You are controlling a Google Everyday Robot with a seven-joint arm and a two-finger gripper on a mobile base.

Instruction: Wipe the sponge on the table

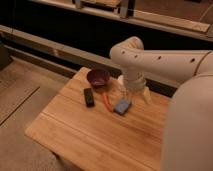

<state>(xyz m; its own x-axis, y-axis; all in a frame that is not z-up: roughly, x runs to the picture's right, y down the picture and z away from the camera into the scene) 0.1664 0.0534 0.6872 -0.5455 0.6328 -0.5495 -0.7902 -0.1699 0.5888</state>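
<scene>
The blue-grey sponge lies flat on the light wooden table, right of centre. My gripper hangs well above and right of the sponge, at the end of the white arm that reaches in from the right. The arm's wrist covers part of the gripper.
A purple bowl stands near the table's far edge. A black narrow block lies left of the sponge, and a thin orange-red stick lies between them. The floor drops away on the table's left and front.
</scene>
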